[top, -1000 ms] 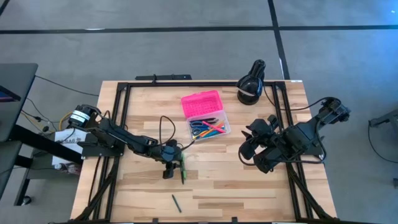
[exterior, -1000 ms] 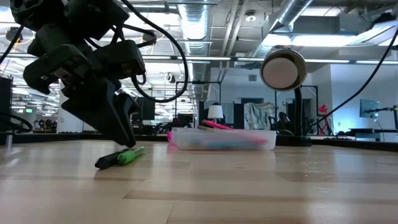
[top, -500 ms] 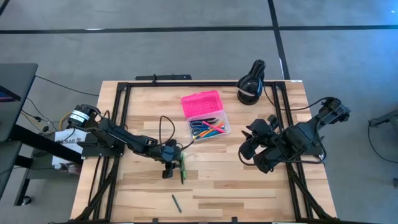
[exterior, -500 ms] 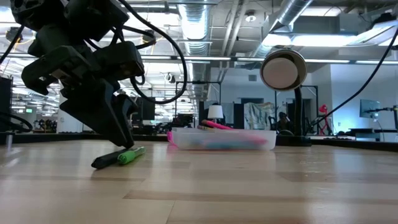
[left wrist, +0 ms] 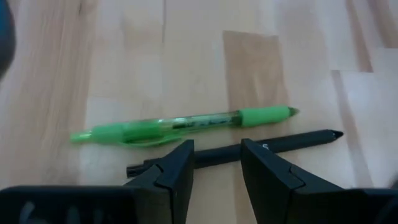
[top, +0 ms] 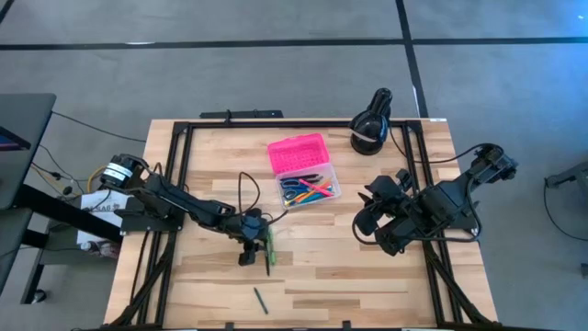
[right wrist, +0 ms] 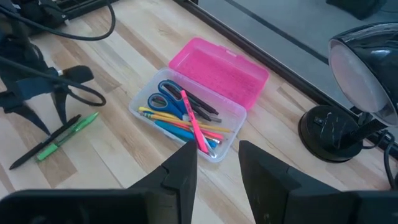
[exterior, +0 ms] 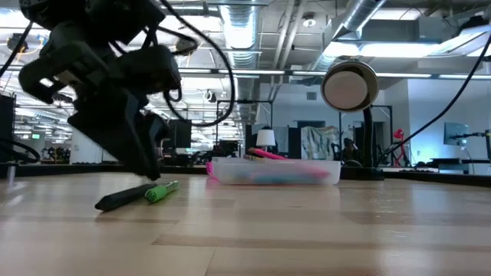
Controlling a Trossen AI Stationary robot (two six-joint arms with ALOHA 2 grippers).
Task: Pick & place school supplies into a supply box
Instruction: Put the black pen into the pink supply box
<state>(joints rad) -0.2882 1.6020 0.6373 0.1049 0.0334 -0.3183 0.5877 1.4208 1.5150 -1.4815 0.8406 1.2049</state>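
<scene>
A black pen (left wrist: 292,140) and a green pen (left wrist: 186,124) lie side by side, flat on the wooden table (top: 367,276). My left gripper (left wrist: 216,155) is open and comes down on the black pen (exterior: 115,200), just left of the green pen (top: 269,248). The supply box (top: 310,189) stands open at mid-table. Its pink lid (right wrist: 217,71) is folded back, and scissors and coloured pens lie in its clear base (right wrist: 186,121). My right gripper (right wrist: 214,155) hangs open above the table's right side (top: 369,217) and holds nothing. My left gripper has its two open fingertips (left wrist: 180,163) set on the black pen's shaft (left wrist: 217,154), one behind the other along its length, with no pinch. The fingers slant down from the table's left. The pen lies flat on the table, both ends showing past the fingers.
A black desk lamp (top: 371,122) stands at the far right behind the box. A short dark pencil (top: 261,300) lies alone near the front edge. Black frame rails (top: 175,184) run along the table's sides.
The black pen has slid along the table under my left gripper's fingertips. Its near end now reaches farther toward the table's left and near edge. The green pen has stayed where it was.
</scene>
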